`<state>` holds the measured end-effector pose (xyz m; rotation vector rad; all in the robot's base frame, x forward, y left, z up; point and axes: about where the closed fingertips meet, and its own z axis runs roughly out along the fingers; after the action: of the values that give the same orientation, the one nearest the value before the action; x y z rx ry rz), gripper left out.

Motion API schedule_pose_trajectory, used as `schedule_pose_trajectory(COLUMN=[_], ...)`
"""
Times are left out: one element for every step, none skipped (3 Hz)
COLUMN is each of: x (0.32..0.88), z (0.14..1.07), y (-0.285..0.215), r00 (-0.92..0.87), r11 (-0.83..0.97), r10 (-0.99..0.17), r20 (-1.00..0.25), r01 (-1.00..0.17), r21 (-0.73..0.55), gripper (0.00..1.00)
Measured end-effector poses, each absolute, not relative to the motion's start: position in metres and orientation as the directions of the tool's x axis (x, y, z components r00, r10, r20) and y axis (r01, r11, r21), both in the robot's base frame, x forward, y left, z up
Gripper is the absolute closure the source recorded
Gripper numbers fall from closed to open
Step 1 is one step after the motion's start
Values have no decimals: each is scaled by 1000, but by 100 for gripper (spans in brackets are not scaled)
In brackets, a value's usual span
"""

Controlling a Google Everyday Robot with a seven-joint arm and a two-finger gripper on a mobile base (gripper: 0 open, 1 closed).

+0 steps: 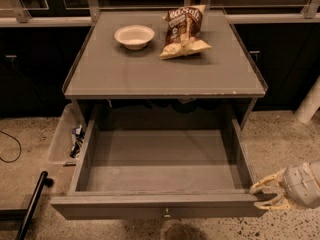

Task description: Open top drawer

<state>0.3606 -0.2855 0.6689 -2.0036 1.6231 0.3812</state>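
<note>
Worktop (150, 76): grey, flat, topping the cabinet.
Bowl (134, 36): white, upright, on the far left part of the worktop.
Snack bag (184, 31): brown and yellow, lying just right of the bowl, apart from it.
Top drawer (125, 207): stands open, its deep grey box extended toward the near side.
Knob (166, 213): small, round, at the centre of the drawer front.
Gripper (258, 196): near right, at the drawer's front right corner, jaws spread.
Clear bin (60, 139): on the floor, left of the drawer.
</note>
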Motion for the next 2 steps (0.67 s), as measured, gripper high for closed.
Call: schedule_pose_trajectory(x=[361,361], z=[669,663], y=[-285,-282], r00=[239,237], r11=[-139,-149], r10=[-816,-814], r20=[-527,-531], r01=[-965,-968], r21=[-222,-203], gripper=[34,12])
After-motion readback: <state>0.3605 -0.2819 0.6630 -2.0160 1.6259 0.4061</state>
